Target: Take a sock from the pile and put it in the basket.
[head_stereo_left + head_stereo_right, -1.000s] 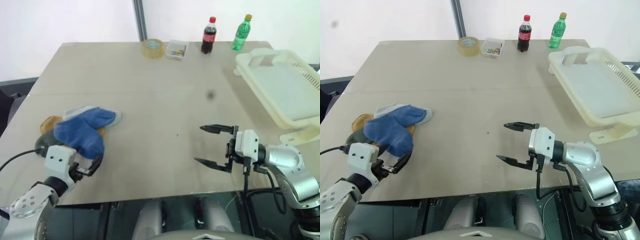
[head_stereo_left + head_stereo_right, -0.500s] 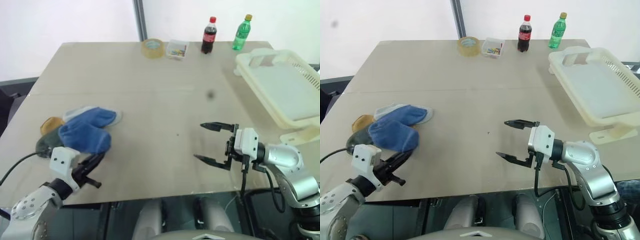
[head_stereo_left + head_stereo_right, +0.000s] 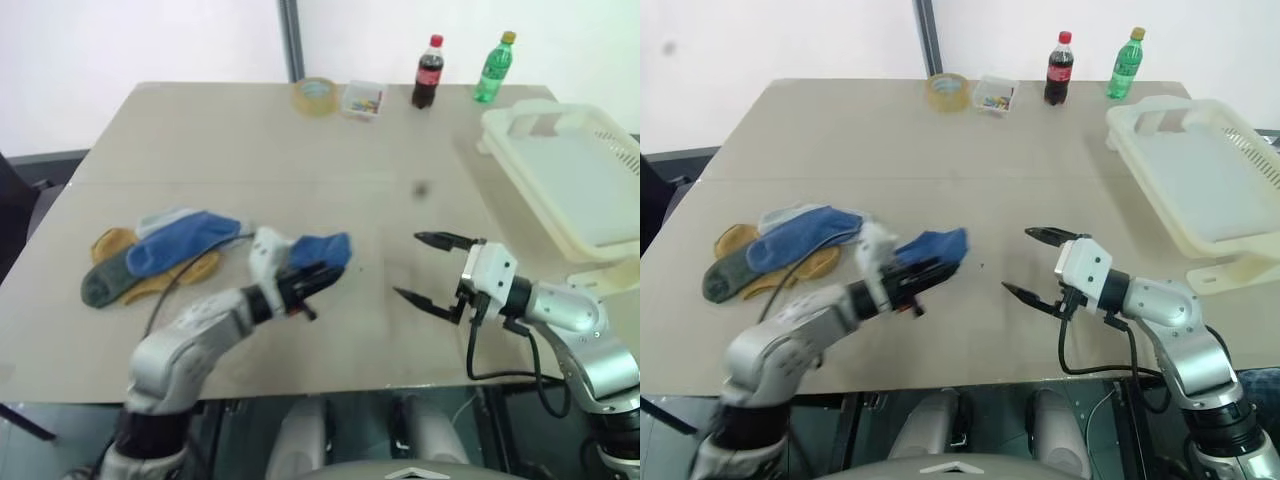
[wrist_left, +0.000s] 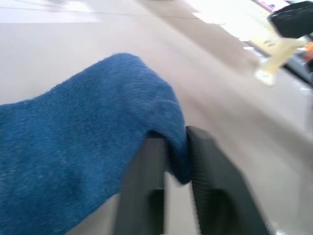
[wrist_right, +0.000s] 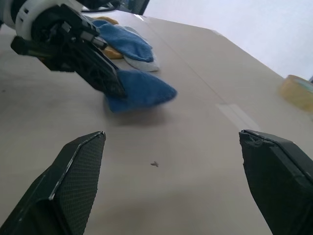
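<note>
Left wrist view: the left hand (image 4: 168,191) pinches a blue sock (image 4: 88,142) between its fingers. The sock hangs above the desk (image 3: 330,150) – between the pile (image 3: 150,260) and the right hand (image 3: 425,268), which gapes wide. The basket (image 3: 575,180) sits far right.

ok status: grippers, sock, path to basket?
Left gripper shut on blue sock, off the pile. Right gripper open, empty. Basket far right; bare table between.

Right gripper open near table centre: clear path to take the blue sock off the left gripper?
Probably yes. The right gripper is open, facing the blue sock pinched in the left gripper, with bare table between.
</note>
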`<action>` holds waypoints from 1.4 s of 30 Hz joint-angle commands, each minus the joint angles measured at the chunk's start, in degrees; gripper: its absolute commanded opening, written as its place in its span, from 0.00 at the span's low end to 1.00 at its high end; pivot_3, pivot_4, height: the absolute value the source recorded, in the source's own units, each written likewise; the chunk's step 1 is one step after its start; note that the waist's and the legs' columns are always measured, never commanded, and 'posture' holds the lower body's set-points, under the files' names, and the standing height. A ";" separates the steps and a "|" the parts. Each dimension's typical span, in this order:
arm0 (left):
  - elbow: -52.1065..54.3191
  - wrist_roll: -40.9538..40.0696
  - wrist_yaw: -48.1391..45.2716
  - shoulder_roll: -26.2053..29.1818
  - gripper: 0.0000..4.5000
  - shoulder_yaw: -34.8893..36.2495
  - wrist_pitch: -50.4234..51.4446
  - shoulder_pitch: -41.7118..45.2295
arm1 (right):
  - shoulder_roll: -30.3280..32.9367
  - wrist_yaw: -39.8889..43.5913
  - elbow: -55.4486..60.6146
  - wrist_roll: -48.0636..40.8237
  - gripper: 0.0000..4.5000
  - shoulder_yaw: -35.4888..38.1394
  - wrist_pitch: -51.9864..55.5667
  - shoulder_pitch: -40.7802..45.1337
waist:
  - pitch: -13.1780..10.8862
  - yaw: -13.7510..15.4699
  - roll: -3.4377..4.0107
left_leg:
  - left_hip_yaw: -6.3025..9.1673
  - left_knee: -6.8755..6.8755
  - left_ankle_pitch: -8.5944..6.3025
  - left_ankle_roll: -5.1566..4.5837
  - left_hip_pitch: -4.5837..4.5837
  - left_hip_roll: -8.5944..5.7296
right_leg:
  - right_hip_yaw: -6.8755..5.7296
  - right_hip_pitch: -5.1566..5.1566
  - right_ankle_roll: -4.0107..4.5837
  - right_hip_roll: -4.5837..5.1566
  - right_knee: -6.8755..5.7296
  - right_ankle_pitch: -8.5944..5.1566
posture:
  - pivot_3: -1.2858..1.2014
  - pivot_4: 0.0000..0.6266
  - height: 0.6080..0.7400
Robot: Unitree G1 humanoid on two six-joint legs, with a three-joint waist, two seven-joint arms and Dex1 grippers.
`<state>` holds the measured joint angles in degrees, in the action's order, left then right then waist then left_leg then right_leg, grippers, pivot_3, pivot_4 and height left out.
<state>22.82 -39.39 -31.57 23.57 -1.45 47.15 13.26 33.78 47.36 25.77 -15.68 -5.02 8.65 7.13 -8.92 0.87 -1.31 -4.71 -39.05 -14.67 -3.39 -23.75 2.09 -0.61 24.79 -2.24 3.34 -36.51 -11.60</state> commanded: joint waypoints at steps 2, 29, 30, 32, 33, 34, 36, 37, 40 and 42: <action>2.98 0.31 0.05 2.35 0.52 1.09 0.23 0.67 | 0.51 -2.33 4.94 -1.37 1.00 2.58 2.72 -0.23 | -0.01 -1.09 -0.01 | -0.09 -0.04 -0.01 0.00 0.03 0.06 | 0.14 0.02 0.00 -0.14 0.00 0.00 | 0.52 0.24 1.00; -11.71 5.54 -5.33 6.83 0.00 9.88 -4.42 -0.03 | -2.43 -6.16 3.97 2.24 1.00 0.69 1.20 0.20 | -0.06 -0.19 0.01 | 0.12 -0.05 -0.01 0.02 0.03 0.15 | -0.06 0.03 0.10 0.03 -0.16 -0.07 | 0.52 0.24 1.00; -12.18 2.50 -5.75 7.47 0.00 13.58 -2.95 0.85 | -2.54 -6.19 3.81 2.36 1.00 0.66 1.10 0.23 | -0.07 -0.20 -0.01 | 0.11 -0.05 -0.01 0.02 0.02 0.15 | -0.06 0.04 0.11 0.03 -0.15 -0.07 | 0.52 0.24 1.00; -12.86 -1.51 -9.03 10.88 0.00 18.79 -1.58 1.67 | -2.83 -6.42 3.49 2.68 1.00 0.58 0.90 0.39 | -0.10 -0.27 -0.07 | 0.13 -0.05 -0.01 0.03 0.01 0.17 | -0.08 0.05 0.11 0.03 -0.15 -0.07 | 0.52 0.24 1.00; -13.26 -2.76 -10.77 12.70 0.00 20.27 -0.83 1.80 | -3.02 -6.57 3.39 2.84 1.00 0.50 0.89 0.50 | -0.13 -0.42 -0.10 | 0.14 -0.05 -0.01 0.03 0.01 0.19 | -0.09 0.06 0.11 0.01 -0.16 -0.08 | 0.52 0.24 1.00; -14.08 -3.91 -12.20 14.81 0.00 22.03 -0.19 2.27 | -3.23 -6.71 3.28 3.02 1.00 0.35 0.84 0.64 | -0.14 -0.51 -0.08 | 0.14 -0.05 -0.01 0.03 0.01 0.22 | -0.09 0.08 0.11 -0.04 -0.16 -0.08 | 0.52 0.24 1.00; -16.13 -7.30 -14.33 18.97 0.00 25.59 2.87 4.14 | -3.59 -6.89 3.09 3.27 1.00 0.14 0.68 0.75 | -0.16 -0.53 -0.06 | 0.12 -0.04 -0.01 0.03 0.02 0.22 | -0.08 0.09 0.11 -0.04 -0.17 -0.09 | 0.52 0.24 1.00; -17.13 -8.89 -15.36 21.09 0.00 26.98 4.54 5.49 | -3.80 -6.99 2.98 3.39 1.00 0.06 0.60 0.79 | -0.16 -0.54 -0.07 | 0.12 -0.04 -0.01 0.03 0.02 0.20 | -0.08 0.09 0.11 -0.03 -0.17 -0.09 | 0.52 0.24 1.00; -17.58 -13.68 -17.98 27.17 0.00 26.86 11.19 12.07 | -4.29 -7.17 2.41 3.85 1.00 -0.10 0.20 0.83 | -0.25 -0.07 -0.23 | 0.15 -0.06 0.00 0.04 -0.01 0.18 | -0.12 0.08 0.08 -0.01 -0.16 -0.10 | 0.52 0.24 1.00; -16.12 -15.36 -18.78 29.51 0.00 22.01 16.48 17.08 | -4.59 -7.57 1.97 4.08 1.00 -0.10 0.07 1.07 | -0.29 0.16 -0.29 | 0.27 -0.08 0.00 0.05 -0.05 0.14 | -0.22 0.02 0.09 0.04 -0.14 -0.09 | 0.52 0.24 1.00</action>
<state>4.04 -52.15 -49.03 51.95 23.21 60.24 28.11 29.31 40.47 26.84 -11.59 -5.86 9.93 7.61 -9.21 1.03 -1.59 -4.41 -39.13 -14.66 -3.33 -23.81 2.18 -0.85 24.79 -2.16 3.44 -36.64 -11.69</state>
